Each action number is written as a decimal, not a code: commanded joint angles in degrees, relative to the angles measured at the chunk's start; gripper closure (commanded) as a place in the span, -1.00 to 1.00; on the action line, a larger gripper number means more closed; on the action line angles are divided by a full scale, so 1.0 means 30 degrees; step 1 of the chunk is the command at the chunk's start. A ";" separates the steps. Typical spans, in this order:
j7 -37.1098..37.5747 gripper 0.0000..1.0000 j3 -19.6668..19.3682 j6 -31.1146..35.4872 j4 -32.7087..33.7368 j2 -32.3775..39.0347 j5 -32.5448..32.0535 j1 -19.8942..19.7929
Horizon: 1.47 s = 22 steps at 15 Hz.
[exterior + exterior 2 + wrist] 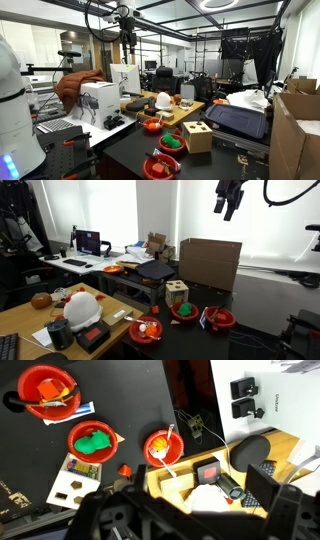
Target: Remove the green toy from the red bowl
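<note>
The green toy [97,443] lies inside the red bowl [76,432] on the black table, next to the light wooden cube box [75,482]. The bowl with the toy also shows in both exterior views [172,141] [184,309]. My gripper [125,28] [230,198] hangs high above the table, far from the bowl. In the wrist view its two dark fingers stand wide apart at the bottom of the frame [200,482], open and empty, over the wooden desk to the right of the bowl.
A wider red dish [47,387] holds utensils. A red-orange dish [165,447] holds an orange item and a white fork. The wooden desk [170,480] carries a white object, a black device and a keyboard. Cardboard boxes [210,262] stand behind the table.
</note>
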 commanded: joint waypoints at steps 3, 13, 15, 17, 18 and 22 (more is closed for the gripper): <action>-0.0295 -1.00 -0.0126 0.0639 0.0721 0.2157 -0.0007 -0.0928; 0.1589 -1.00 0.0220 0.3560 0.2183 0.8168 -0.1376 -0.1347; 0.2562 -1.00 0.0228 0.4130 0.2248 0.9203 -0.2002 -0.1280; 0.3181 -1.00 0.0254 0.4271 0.2299 1.0009 -0.1979 -0.1223; 0.3522 -1.00 0.0259 0.4409 0.2276 1.0354 -0.2013 -0.1189; 0.5276 -1.00 -0.0028 0.5077 0.2205 1.1675 -0.2509 -0.1161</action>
